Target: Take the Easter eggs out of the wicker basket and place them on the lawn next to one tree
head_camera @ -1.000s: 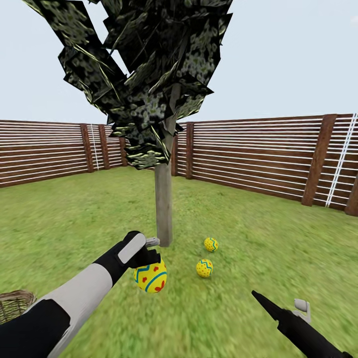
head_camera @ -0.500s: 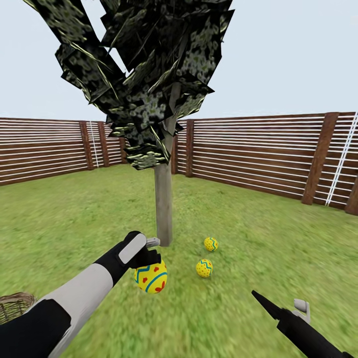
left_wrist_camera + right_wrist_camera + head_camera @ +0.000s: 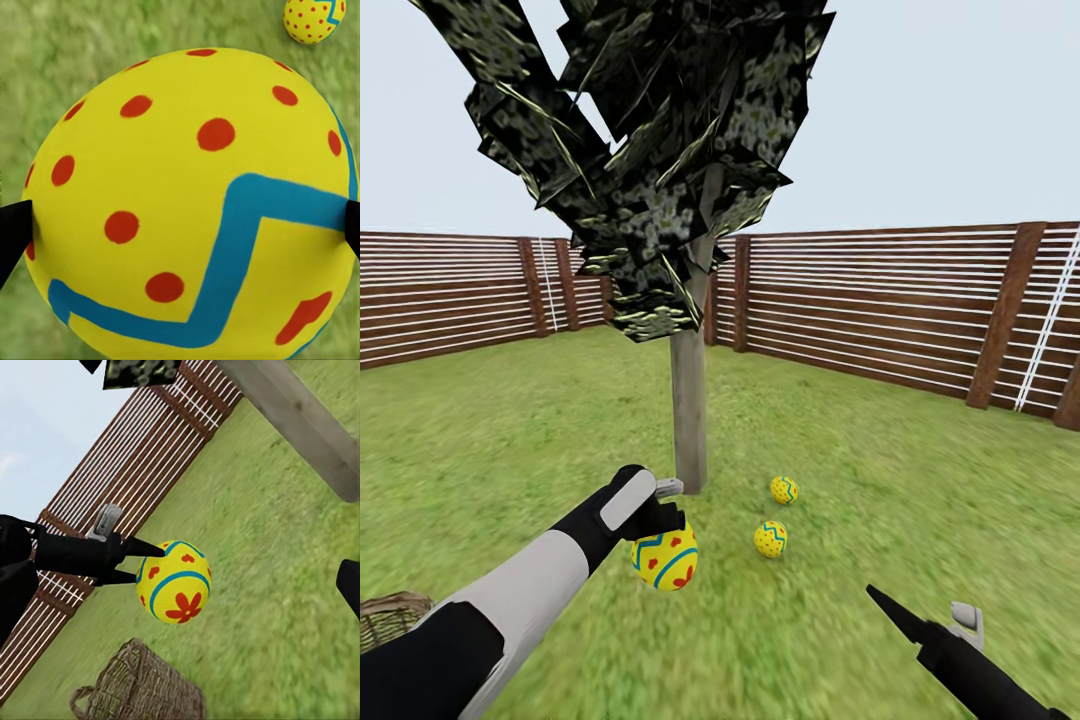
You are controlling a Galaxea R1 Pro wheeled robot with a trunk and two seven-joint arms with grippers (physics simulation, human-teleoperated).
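My left gripper (image 3: 664,538) is shut on an Easter egg (image 3: 665,560), yellow with blue zigzags and red marks, held a little above the lawn (image 3: 840,600) in front of the tree (image 3: 688,410). In the left wrist view this egg (image 3: 187,202) sits between the black fingertips (image 3: 10,234). Two more Easter eggs (image 3: 784,490) (image 3: 771,539) lie on the grass just right of the pale trunk. The wicker basket (image 3: 388,618) peeks in at the lower left, its inside hidden. In the right wrist view the basket (image 3: 142,690) lies below the held egg (image 3: 174,582). My right gripper (image 3: 925,620) hangs open and empty at the lower right.
A brown slatted fence (image 3: 900,320) rings the garden behind the tree. Dark blocky foliage (image 3: 650,150) hangs overhead above the trunk. Open grass spreads to the right of the two lying eggs and in front of my arms.
The head view has shifted very slightly. The left gripper keeps the egg at the same spot by the trunk, and the right arm has not moved.
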